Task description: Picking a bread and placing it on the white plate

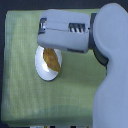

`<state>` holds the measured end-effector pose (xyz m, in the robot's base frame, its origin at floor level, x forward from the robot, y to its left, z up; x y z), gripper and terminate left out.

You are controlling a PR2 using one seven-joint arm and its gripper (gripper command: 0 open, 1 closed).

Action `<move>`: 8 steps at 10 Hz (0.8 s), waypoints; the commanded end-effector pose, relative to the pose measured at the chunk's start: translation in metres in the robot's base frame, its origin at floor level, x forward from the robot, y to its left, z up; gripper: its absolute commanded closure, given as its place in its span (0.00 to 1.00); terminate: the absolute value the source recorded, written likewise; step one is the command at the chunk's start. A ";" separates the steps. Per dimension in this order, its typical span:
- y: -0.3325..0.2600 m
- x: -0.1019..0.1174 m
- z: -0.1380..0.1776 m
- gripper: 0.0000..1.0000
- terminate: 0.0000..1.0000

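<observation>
The white plate (pixel 41 69) lies on the green cloth, left of centre in the exterior view. The bread (pixel 51 60), golden-brown and elongated, rests on it at a slant, reaching the plate's right rim. My gripper (pixel 42 31) hangs over the plate's far edge and points toward the exterior view's left. Its grey body hides the bread's upper end. From this angle the fingers merge into one blunt grey block, so I cannot make out a gap between them or whether they touch the bread.
A green cloth (pixel 20 90) covers the table. The arm's thick grey forearm (pixel 112 75) fills the exterior view's right side, from the top down to the bottom edge. The table's front edge runs along the bottom.
</observation>
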<state>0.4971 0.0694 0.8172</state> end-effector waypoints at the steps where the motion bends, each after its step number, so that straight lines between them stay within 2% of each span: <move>1: 0.020 0.006 -0.012 1.00 0.00; 4: 0.019 0.003 -0.012 1.00 0.00; 5: 0.018 0.002 -0.011 0.00 0.00; 8: 0.022 0.001 -0.012 0.00 0.00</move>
<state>0.5026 0.0879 0.8063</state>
